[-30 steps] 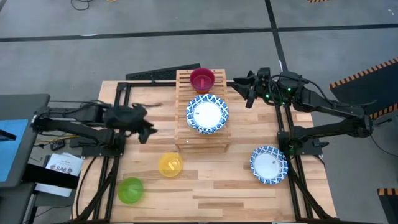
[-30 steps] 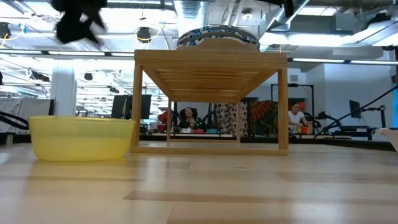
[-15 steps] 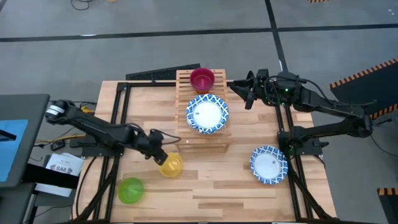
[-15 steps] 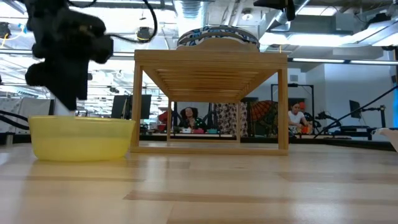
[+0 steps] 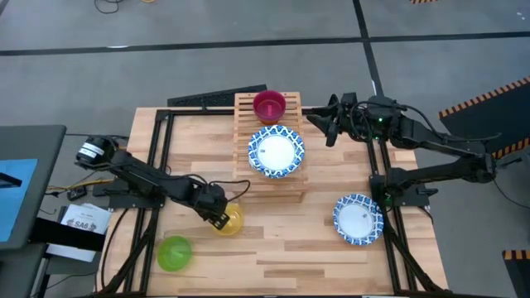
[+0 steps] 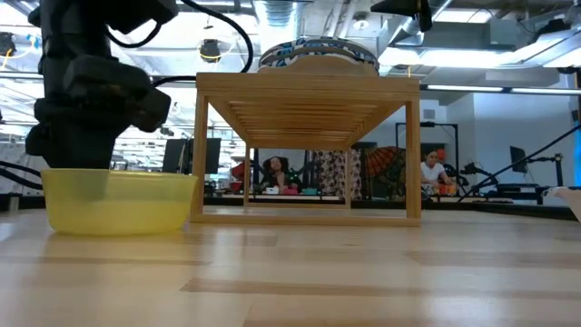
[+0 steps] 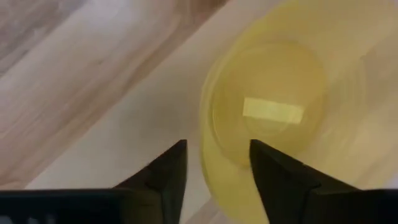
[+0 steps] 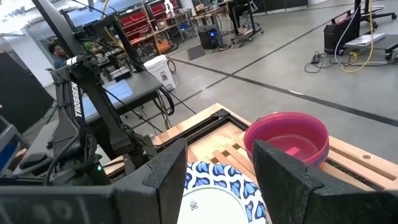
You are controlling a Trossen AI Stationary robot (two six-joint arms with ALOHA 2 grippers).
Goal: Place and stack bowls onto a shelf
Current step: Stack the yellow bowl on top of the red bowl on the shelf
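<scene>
Left fingers (image 7: 177, 171) are spread astride the yellow bowl's (image 7: 267, 118) rim, not yet clamped; right fingers (image 8: 283, 168) are held open, empty, beside the shelf (image 5: 244, 124).

Place: we take it for a robotics lab or workshop.
Signs: we see concrete floor (image 5: 248, 33), ceiling ducts (image 6: 281, 11), equipment racks (image 8: 134, 25).

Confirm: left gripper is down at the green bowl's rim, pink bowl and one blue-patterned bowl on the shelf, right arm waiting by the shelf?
Not quite: the left gripper is at the yellow bowl, its fingers straddling the rim, as the left wrist view shows. The green bowl sits untouched. The pink bowl and blue-patterned bowl are on the shelf; the right gripper waits beside it.
</scene>
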